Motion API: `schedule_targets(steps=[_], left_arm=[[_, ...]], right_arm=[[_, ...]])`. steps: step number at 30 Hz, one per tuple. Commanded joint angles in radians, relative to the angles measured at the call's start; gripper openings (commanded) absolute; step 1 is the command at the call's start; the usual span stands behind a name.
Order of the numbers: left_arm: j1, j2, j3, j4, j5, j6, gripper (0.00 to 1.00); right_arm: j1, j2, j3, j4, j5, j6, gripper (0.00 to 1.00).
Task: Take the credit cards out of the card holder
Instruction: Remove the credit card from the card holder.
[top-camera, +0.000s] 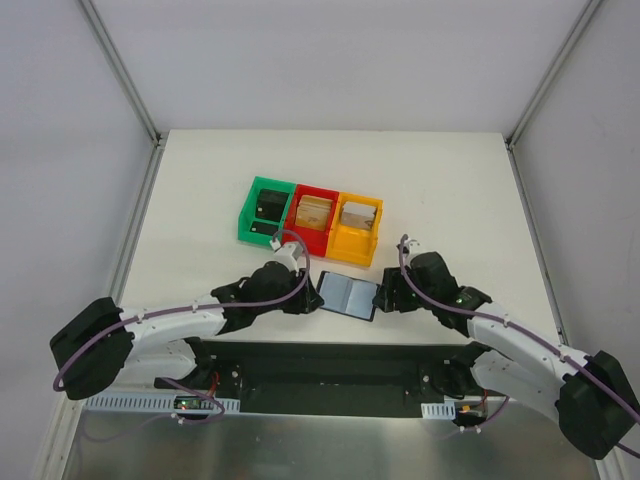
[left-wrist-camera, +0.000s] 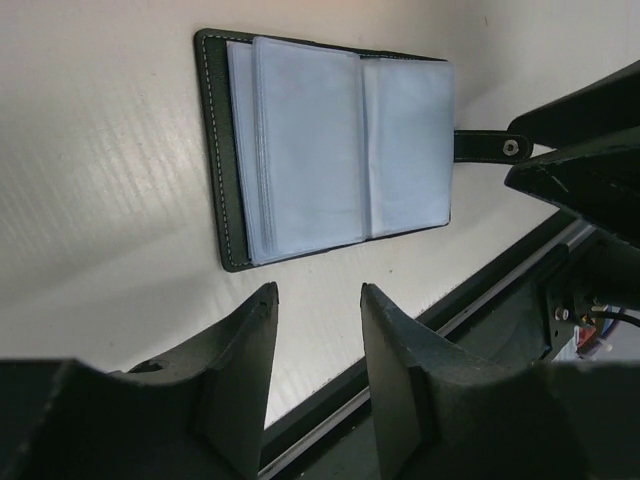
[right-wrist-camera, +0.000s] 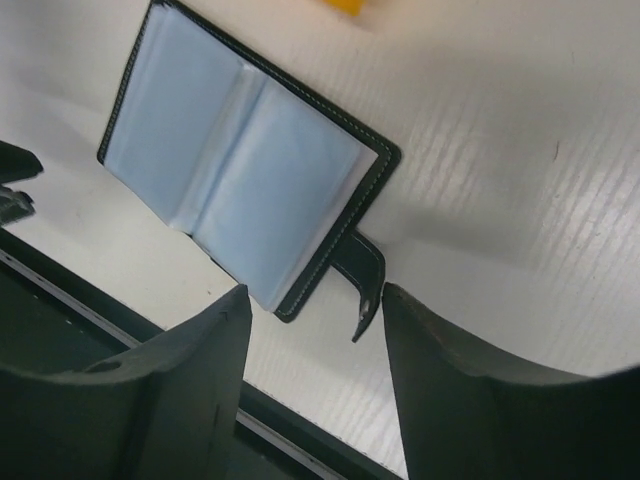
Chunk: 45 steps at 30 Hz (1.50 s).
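A dark green card holder (top-camera: 348, 295) lies open on the white table between the two arms, its clear pale-blue plastic sleeves facing up. It also shows in the left wrist view (left-wrist-camera: 330, 145) and the right wrist view (right-wrist-camera: 240, 165). Its snap strap (right-wrist-camera: 365, 275) sticks out on the right side, curled up. My left gripper (left-wrist-camera: 318, 290) is open and empty, just left of the holder. My right gripper (right-wrist-camera: 315, 295) is open, its jaws on either side of the strap end without touching it. No loose cards are visible.
Three small bins stand in a row behind the holder: green (top-camera: 264, 210), red (top-camera: 312, 217) and orange (top-camera: 357, 226), each with items inside. The black base rail (top-camera: 330, 360) runs along the near table edge.
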Motion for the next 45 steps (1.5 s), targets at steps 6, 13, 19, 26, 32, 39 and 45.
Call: schedule_targets(steps=[6, 13, 19, 26, 32, 39, 45], left_arm=[[-0.006, 0.092, 0.063, 0.178, 0.001, 0.030, 0.36], [-0.006, 0.127, 0.080, 0.178, -0.037, 0.029, 0.34], [-0.006, 0.091, 0.066, 0.129, -0.111, 0.029, 0.34], [-0.006, 0.113, 0.088, 0.129, -0.090, 0.042, 0.37], [-0.006, 0.172, 0.117, 0.144, -0.021, 0.039, 0.39], [-0.006, 0.170, 0.094, 0.181, -0.004, 0.035, 0.50], [-0.007, 0.178, 0.088, 0.213, 0.030, 0.038, 0.57]], right_arm=[[0.007, -0.031, -0.033, 0.105, -0.038, 0.051, 0.50], [0.052, -0.057, -0.003, 0.110, 0.027, 0.048, 0.45], [0.159, -0.156, 0.054, 0.031, 0.213, -0.017, 0.54], [0.178, -0.006, 0.066, 0.077, 0.157, 0.012, 0.49], [0.178, 0.111, 0.036, 0.142, 0.144, 0.022, 0.45], [0.167, 0.166, 0.005, 0.208, 0.138, 0.023, 0.45], [0.135, 0.206, -0.033, 0.278, 0.121, 0.051, 0.50]])
